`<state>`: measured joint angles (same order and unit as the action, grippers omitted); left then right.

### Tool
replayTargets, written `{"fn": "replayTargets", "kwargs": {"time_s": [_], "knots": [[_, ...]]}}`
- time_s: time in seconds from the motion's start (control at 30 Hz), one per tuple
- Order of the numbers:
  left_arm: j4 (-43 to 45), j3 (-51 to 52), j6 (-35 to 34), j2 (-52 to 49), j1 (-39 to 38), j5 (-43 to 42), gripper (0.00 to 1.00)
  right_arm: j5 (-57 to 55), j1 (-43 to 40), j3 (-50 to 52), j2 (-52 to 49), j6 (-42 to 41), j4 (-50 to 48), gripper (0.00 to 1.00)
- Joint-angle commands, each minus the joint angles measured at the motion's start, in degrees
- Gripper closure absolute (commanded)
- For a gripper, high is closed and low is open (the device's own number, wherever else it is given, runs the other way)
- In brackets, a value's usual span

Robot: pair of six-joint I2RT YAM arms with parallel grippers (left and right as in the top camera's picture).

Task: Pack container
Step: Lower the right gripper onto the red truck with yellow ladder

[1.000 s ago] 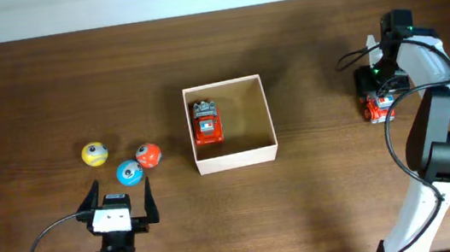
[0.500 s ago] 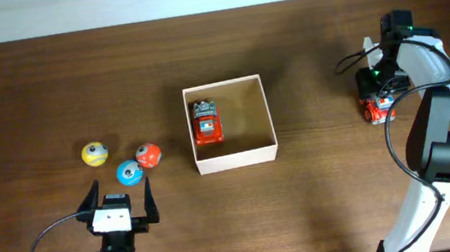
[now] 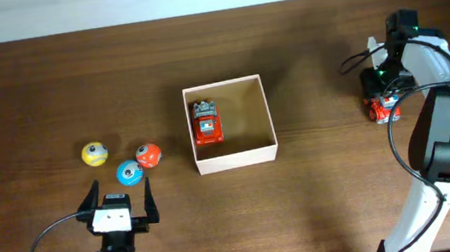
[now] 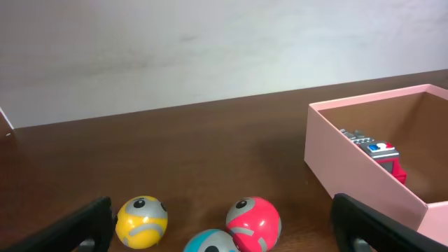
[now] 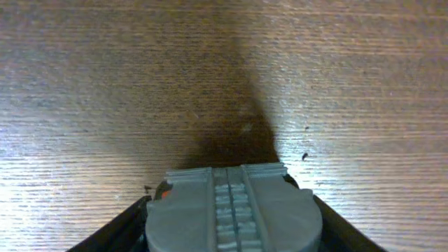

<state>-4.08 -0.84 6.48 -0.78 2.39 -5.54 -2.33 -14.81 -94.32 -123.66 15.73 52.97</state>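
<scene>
The container (image 3: 236, 158) is a white-walled, tan-lined box at the table's middle, with a red toy truck (image 3: 206, 121) lying in its left half. A second red toy truck (image 3: 384, 107) sits on the table at the far right. My right gripper (image 3: 382, 89) is down over this truck, and in the right wrist view its grey top (image 5: 233, 210) fills the gap between the fingers. My left gripper (image 3: 118, 197) is open and empty at the front left. The left wrist view shows the container (image 4: 357, 175) and its truck (image 4: 378, 150).
Three face-painted balls lie just beyond my left gripper: a yellow ball (image 3: 94, 153), a blue ball (image 3: 129, 172) and a red ball (image 3: 149, 155). They also show between the left fingers: the yellow ball (image 4: 142, 222), the red ball (image 4: 253, 222), the blue ball (image 4: 213, 241).
My right gripper and the truck in it have shifted slightly to the right. The left arm, the balls and the container have not moved.
</scene>
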Motion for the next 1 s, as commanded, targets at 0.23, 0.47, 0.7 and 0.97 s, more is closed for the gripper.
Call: {"fn": "replayTargets", "kwargs": {"time_s": [0.23,0.47,0.7,0.97], "knots": [[-0.1,0.3,0.9,0.4,0.1,0.4,0.01,2.6,-0.2,0.2,1.0,0.5,-1.0,0.30],[-0.1,0.3,0.9,0.4,0.1,0.4,0.01,2.8,-0.2,0.3,1.0,0.5,0.2,0.20],[-0.1,0.3,0.9,0.4,0.1,0.4,0.01,2.8,-0.2,1.1,1.0,0.5,0.2,0.19],[-0.1,0.3,0.9,0.4,0.1,0.4,0.01,2.8,-0.3,2.2,1.0,0.5,0.0,0.30]]}}
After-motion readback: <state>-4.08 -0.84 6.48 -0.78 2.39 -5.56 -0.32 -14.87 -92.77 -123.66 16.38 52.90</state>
